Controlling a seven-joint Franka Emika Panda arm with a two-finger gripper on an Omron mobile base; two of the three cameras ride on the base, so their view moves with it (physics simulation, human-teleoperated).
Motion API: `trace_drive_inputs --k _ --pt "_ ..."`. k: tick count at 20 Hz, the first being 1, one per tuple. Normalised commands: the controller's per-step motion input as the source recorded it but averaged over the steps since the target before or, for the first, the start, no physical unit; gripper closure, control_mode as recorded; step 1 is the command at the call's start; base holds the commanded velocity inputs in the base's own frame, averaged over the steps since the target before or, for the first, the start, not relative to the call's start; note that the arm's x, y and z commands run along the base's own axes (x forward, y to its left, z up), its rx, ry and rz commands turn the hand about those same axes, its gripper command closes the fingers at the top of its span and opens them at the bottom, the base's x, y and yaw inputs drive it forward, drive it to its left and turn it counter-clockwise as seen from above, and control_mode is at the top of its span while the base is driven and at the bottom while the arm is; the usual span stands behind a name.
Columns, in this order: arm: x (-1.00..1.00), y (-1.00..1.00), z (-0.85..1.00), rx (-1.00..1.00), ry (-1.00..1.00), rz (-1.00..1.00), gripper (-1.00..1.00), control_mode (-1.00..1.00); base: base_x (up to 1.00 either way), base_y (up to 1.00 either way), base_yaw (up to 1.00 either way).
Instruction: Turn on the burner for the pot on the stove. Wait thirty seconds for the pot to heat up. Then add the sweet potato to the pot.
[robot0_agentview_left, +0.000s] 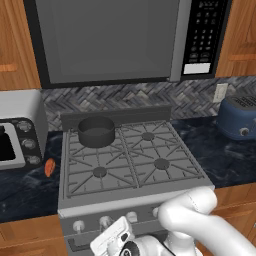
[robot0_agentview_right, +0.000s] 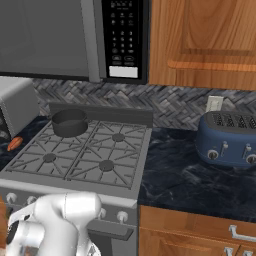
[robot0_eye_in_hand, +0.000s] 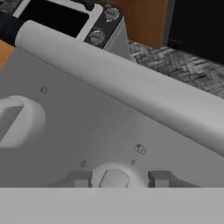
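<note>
The dark-grey pot (robot0_agentview_left: 96, 131) (robot0_agentview_right: 69, 122) stands on the back left burner of the grey stove (robot0_agentview_left: 135, 156) (robot0_agentview_right: 80, 165); that burner is hidden under it. The orange-red sweet potato (robot0_agentview_left: 49, 167) (robot0_agentview_right: 14, 143) lies on the dark counter just left of the stove. My gripper (robot0_eye_in_hand: 118, 178) is down at the stove's front panel, its two fingers (robot0_eye_in_hand: 78, 178) pressed against either side of a white knob (robot0_eye_in_hand: 114, 177). A second knob (robot0_eye_in_hand: 17, 122) sits further left on the panel. In the left base view the hand (robot0_agentview_left: 112, 239) hangs just below the knob row (robot0_agentview_left: 105, 221).
A silver toaster oven (robot0_agentview_left: 17, 135) (robot0_eye_in_hand: 87, 19) stands on the counter left of the sweet potato. A blue toaster (robot0_agentview_left: 239, 117) (robot0_agentview_right: 230, 140) sits on the right counter. A microwave (robot0_agentview_left: 110, 40) hangs over the stove, with wooden cabinets (robot0_agentview_right: 200, 40) around it.
</note>
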Motion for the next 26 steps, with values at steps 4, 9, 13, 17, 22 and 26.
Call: trace_drive_inputs --k 4,9,13,17,22,26 --pt "-0.07 0.00 -0.25 -0.12 0.05 0.41 1.00 -1.00 0.00 0.00 0.00" --pt "-0.04 0.00 -0.31 -0.16 0.08 0.43 1.00 -1.00 0.00 0.00 0.00" --pt "-0.02 0.00 -0.32 -0.18 0.10 0.43 1.00 -1.00 0.00 0.00 0.00" --pt "-0.01 0.01 -0.19 -0.14 0.08 0.39 1.00 -1.00 0.00 0.00 0.00" --pt "0.00 -0.02 0.00 0.00 0.00 0.00 -1.00 -1.00 0.00 0.00 0.00" --pt "-0.18 0.12 0.56 0.00 -0.06 -0.09 -1.00 -1.00 0.00 0.00 0.00"
